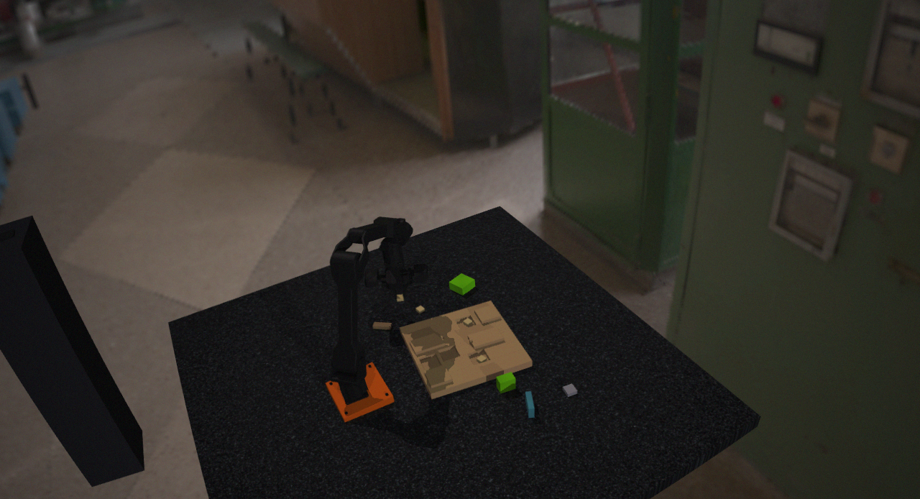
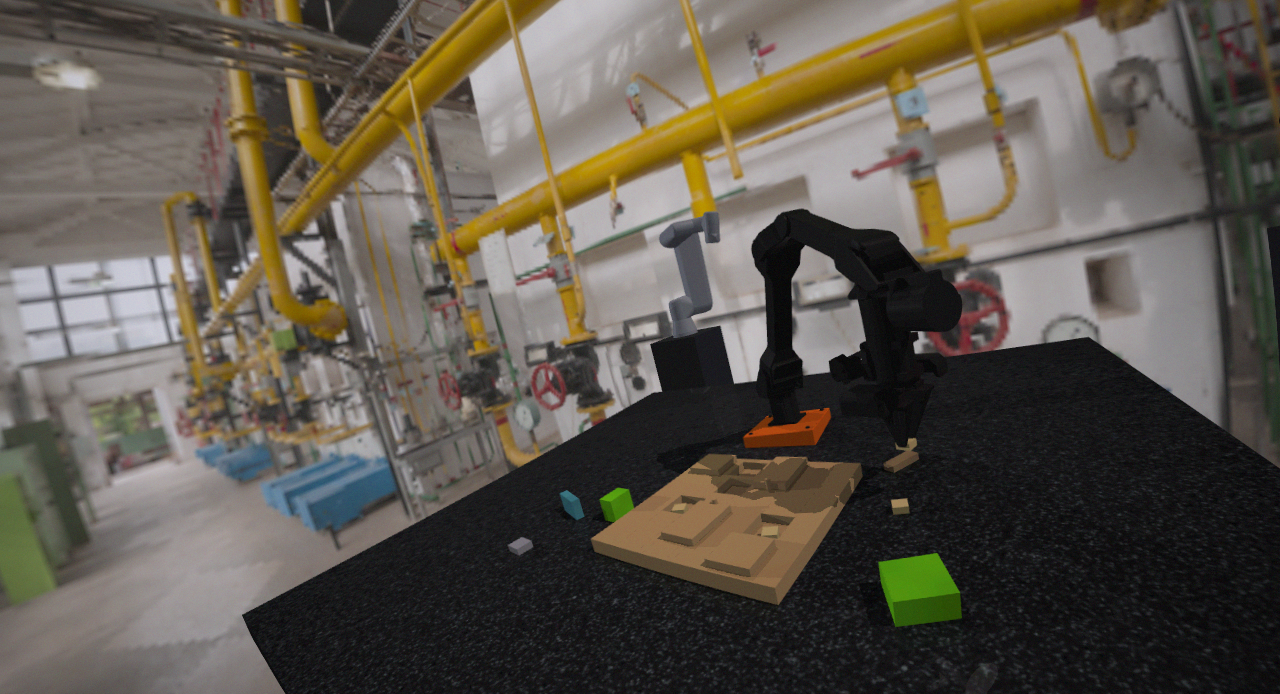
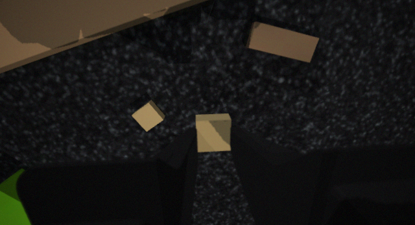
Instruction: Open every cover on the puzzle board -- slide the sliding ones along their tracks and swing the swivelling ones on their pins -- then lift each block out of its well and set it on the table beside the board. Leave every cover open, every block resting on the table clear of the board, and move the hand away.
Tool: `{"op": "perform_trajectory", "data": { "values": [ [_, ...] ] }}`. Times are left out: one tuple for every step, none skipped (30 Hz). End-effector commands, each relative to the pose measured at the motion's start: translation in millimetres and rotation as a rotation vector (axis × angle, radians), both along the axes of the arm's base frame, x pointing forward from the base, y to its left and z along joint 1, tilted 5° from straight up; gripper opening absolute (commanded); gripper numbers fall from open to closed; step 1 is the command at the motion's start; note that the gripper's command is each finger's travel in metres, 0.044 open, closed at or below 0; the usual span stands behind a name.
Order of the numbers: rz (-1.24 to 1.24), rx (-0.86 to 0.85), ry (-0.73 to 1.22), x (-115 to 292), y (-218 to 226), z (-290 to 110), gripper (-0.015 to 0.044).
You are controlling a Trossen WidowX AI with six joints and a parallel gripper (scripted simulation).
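Black table (image 1: pixel 269 393) carries puzzle board (image 1: pixel 508 357), 6 loose blocks.
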State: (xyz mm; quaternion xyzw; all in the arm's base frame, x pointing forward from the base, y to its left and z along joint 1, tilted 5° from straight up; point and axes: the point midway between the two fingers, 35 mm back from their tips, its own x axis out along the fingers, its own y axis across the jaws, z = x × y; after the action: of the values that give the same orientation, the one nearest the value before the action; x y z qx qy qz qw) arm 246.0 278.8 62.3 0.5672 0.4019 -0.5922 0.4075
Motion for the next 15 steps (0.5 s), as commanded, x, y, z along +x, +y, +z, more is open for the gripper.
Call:
{"op": "perform_trajectory", "data": {
  "values": [
    [-0.005,-0.004,0.009,-1.7,-0.7,-9.8,0.0080],
    [-0.005,-0.004,0.009,-1.8,-0.8,-11.4,0.0080],
    [-0.005,-0.004,0.009,-1.8,-0.8,-13.1,0.0080],
    [-0.005,-0.004,0.009,-1.9,-0.9,-14.7,0.0080],
    [-0.005,-0.004,0.009,-2.0,-1.0,-16.4,0.0080],
    [-0.005,-0.004,0.009,-2.0,-1.0,-18.0,0.0080],
    [-0.005,-0.004,0.009,-2.1,-1.1,-19.6,0.0080],
    [-0.005,-0.004,0.009,-2.2,-1.2,-21.2,0.0080],
    [-0.005,-0.004,0.009,-2.3,-1.3,-22.9,0.0080],
    [-0.005,-0.004,0.009,-2.4,-1.4,-24.5,0.0080],
    [-0.005,-0.004,0.009,-2.5,-1.5,-26.1,0.0080],
    [-0.005,-0.004,0.009,-2.6,-1.6,-27.7,0.0080],
    [-0.005,-0.004,0.009,-2.8,-1.8,-29.4,0.0080],
    [-0.005,-0.004,0.009,-2.9,-1.9,-31.0,0.0080],
    [-0.005,-0.004,0.009,-3.0,-2.0,-32.6,0.0080]
  ]
}}
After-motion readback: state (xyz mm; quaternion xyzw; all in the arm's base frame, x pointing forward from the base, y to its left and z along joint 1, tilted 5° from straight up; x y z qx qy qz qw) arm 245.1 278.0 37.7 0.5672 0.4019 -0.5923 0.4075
